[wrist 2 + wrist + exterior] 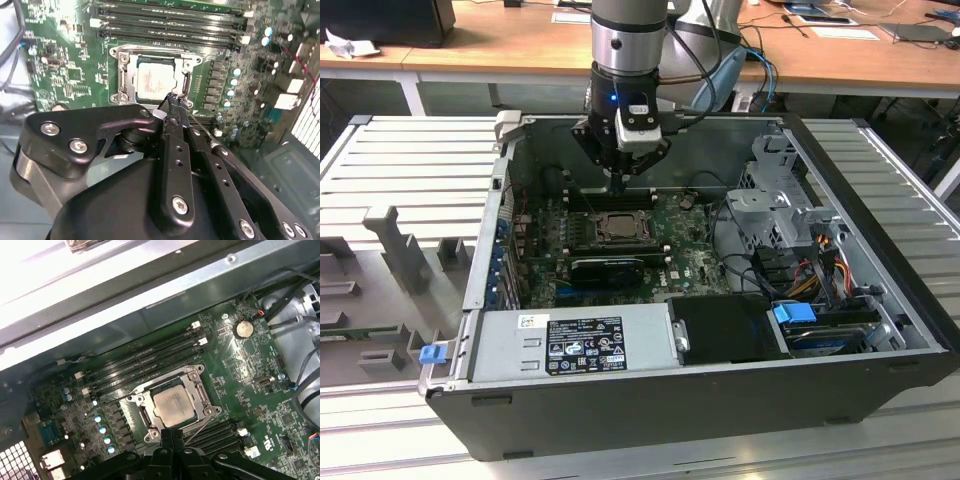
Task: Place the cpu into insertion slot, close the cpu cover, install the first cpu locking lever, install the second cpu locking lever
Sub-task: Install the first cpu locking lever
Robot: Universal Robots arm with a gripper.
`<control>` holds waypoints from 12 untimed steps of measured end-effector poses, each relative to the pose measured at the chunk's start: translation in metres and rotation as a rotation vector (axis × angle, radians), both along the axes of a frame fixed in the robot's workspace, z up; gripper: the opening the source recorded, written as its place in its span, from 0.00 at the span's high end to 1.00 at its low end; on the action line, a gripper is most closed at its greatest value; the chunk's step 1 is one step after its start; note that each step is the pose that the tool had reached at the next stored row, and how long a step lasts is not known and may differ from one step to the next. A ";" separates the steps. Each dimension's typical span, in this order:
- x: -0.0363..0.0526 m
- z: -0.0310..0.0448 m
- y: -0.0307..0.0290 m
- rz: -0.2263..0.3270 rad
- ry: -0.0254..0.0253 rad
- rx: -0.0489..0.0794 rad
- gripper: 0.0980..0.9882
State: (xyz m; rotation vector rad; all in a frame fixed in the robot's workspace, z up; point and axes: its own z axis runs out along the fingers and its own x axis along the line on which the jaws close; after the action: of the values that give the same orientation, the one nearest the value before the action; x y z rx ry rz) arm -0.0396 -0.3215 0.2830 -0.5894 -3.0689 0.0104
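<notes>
Big picture first: the open case [620, 420] lies flat on the ribbed table [400, 150], board [690, 260] facing up, and the arm [630, 40] drops straight in from the far side. The claw [620, 190] is clenched, tips pressed together, with nothing visibly between them. It hangs low over the far edge of the slot [595, 228], so the work lies just to its near side and a touch below. In the second wrist view the claw [172, 100] tip sits right at the slot [120, 75] rim, beside the cover [185, 82]. That frame looks laid flat around the cpu [151, 80], which is seated square in the window. A thin lever [200, 121] runs slantwise off the slot corner from close by the tip; whether the tip touches it, I can't tell. In the first wrist view, same story: cpu [172, 402] down, cover [200, 395] around it, lever [200, 429] splayed outward, claw [172, 432] closed at the edge. Room is decent above, tighter around: memory slots [145, 355] just beyond, a black card [610, 268] just nearer.
</notes>
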 end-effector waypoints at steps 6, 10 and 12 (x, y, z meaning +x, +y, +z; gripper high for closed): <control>0.0000 -0.0012 0.0000 0.140 0.0000 0.000 0.99; 0.0000 -0.0016 0.0000 0.225 -0.0002 0.001 0.99; 0.0000 -0.0016 0.0000 0.245 -0.0041 0.035 0.99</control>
State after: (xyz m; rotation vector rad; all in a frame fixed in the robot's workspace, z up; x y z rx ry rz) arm -0.0397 -0.3215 0.2813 -0.2091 -3.1162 -0.0413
